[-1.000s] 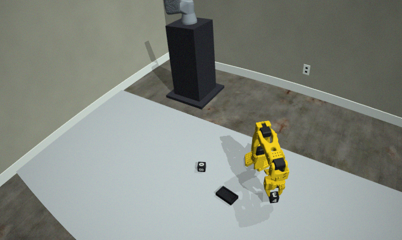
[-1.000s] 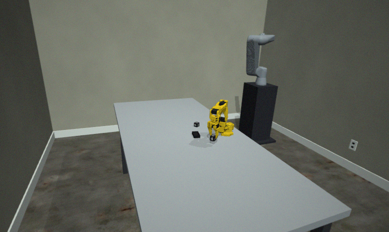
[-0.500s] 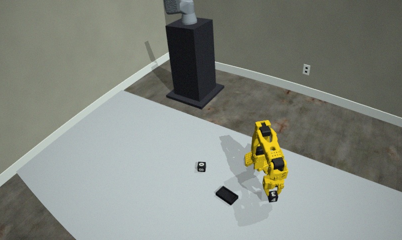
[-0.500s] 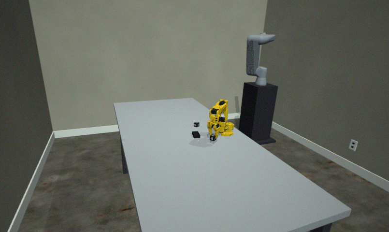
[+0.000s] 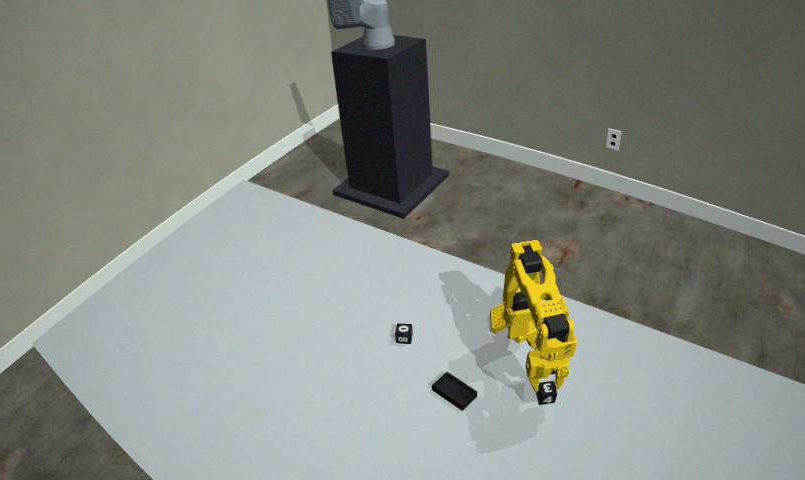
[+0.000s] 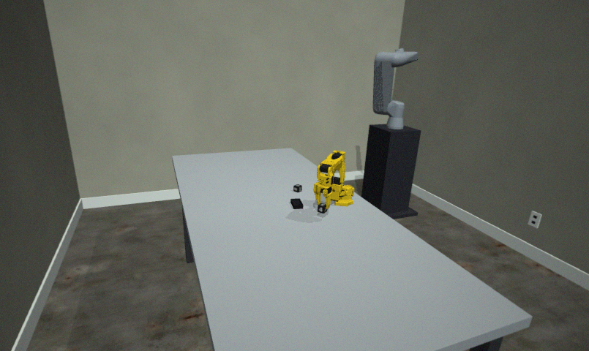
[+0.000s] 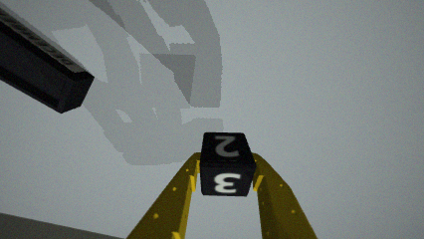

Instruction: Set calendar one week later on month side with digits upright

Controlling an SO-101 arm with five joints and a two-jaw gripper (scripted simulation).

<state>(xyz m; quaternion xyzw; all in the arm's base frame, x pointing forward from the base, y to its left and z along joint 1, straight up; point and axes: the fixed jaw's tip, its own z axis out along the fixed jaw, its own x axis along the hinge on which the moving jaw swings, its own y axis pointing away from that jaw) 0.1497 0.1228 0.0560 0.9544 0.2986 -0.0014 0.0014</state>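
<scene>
My yellow gripper (image 5: 547, 380) is shut on a black digit cube (image 5: 546, 392) and holds it a little above the table, right of the tray. In the wrist view the cube (image 7: 227, 163) sits between the two yellow fingers and shows a 3 on the near face and a 2 on the face beyond it. The black tray (image 5: 454, 390) lies flat on the table, empty; its end shows at the upper left in the wrist view (image 7: 40, 70). A second black cube (image 5: 403, 333) stands on the table beyond the tray, with a 0 on top and an 8 on its side.
A dark pedestal (image 5: 385, 121) carrying a grey arm stands on the floor beyond the table's far edge. The yellow arm's base (image 6: 342, 199) sits near the table's right edge.
</scene>
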